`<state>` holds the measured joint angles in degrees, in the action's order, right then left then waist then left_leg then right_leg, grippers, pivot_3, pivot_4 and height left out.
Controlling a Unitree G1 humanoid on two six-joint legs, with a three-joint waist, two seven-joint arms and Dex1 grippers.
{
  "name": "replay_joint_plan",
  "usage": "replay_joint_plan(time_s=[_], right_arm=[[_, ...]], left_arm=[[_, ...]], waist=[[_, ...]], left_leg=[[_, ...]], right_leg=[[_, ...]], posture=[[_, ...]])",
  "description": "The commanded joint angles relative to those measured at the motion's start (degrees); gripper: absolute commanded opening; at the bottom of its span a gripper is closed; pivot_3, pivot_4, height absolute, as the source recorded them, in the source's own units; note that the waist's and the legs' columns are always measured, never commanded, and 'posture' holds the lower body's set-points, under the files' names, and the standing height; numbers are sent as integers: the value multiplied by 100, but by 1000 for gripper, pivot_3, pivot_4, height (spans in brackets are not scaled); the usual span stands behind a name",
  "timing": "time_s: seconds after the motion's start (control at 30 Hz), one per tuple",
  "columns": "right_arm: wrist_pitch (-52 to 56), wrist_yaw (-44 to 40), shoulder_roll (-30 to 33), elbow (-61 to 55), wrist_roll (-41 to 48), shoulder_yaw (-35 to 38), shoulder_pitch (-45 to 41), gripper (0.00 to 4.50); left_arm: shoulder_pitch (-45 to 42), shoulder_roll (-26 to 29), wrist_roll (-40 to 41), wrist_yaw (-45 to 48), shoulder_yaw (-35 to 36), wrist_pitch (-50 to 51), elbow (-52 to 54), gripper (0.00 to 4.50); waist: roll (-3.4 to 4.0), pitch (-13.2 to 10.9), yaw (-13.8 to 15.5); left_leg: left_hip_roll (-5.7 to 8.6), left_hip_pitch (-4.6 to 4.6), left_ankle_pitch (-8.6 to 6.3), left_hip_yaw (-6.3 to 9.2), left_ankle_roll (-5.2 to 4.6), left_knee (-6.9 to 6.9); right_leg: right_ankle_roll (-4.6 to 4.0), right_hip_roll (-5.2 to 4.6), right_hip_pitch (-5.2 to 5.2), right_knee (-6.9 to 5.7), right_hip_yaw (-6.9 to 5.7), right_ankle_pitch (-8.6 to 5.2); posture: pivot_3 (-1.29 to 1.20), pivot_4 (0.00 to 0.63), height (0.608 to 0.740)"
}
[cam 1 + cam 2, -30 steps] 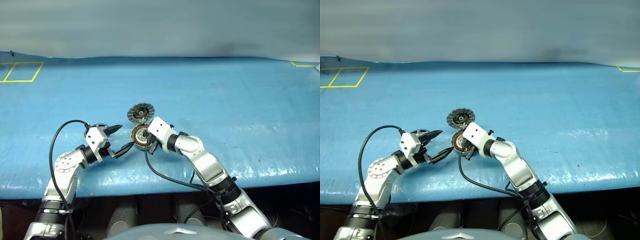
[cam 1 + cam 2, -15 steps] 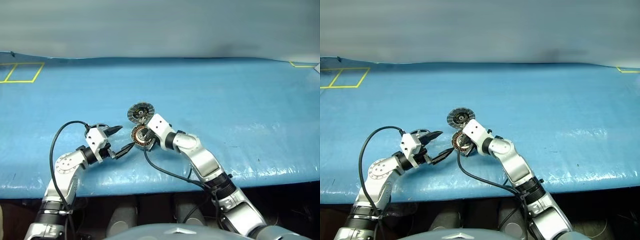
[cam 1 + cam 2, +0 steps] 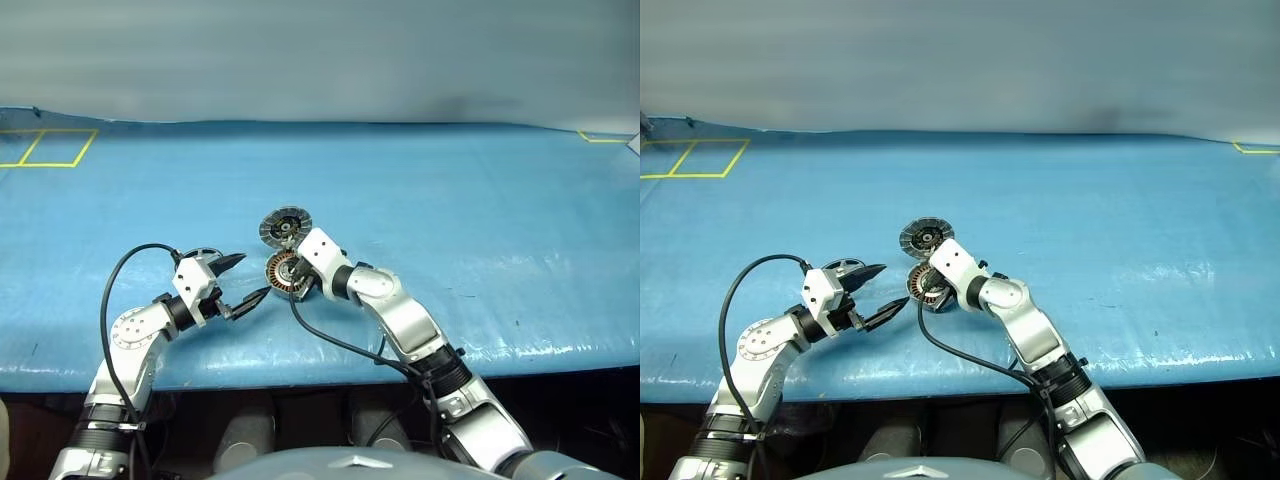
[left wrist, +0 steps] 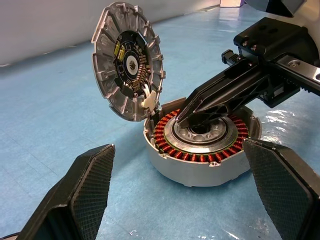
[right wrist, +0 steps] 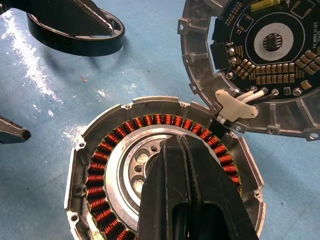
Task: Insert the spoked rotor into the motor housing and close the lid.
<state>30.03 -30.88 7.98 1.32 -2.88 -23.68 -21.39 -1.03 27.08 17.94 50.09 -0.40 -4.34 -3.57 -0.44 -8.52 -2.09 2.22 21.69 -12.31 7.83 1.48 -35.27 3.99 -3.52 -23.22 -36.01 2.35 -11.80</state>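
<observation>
We judge the rotor (image 5: 75, 32), a thin rigid dark ring lying flat on the blue worktop (image 3: 480, 200) just beside the motor housing (image 4: 202, 150), light but slippery; grip it across the rim. The ribbed metal lid (image 4: 129, 60) stands open at the housing's edge. The right hand (image 5: 182, 150), shut and empty, rests over the housing's centre; the left hand (image 3: 244, 278) is wide open, empty.
</observation>
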Motion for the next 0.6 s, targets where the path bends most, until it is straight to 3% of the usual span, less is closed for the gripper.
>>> replay_joint_plan(time_s=[0.03, 0.6], right_arm=[[316, 94, 253, 643, -216, -122, 386, 53], [39, 522, 549, 628, -698, -317, 291, 53]], left_arm=[[-32, 13, 3, 16, 66, -74, 110, 4456], [-58, 13, 2, 18, 60, -56, 97, 4456]], waist=[[2, 17, 0], [-2, 46, 21]], left_leg=[[0, -2, 0, 0, 0, 0], [-1, -11, -1, 2, 2, 0]], right_leg=[[0, 0, 3, 0, 0, 0], [0, -8, 18, 3, -3, -3]], posture=[[0, 150, 740], [0, 150, 740]])
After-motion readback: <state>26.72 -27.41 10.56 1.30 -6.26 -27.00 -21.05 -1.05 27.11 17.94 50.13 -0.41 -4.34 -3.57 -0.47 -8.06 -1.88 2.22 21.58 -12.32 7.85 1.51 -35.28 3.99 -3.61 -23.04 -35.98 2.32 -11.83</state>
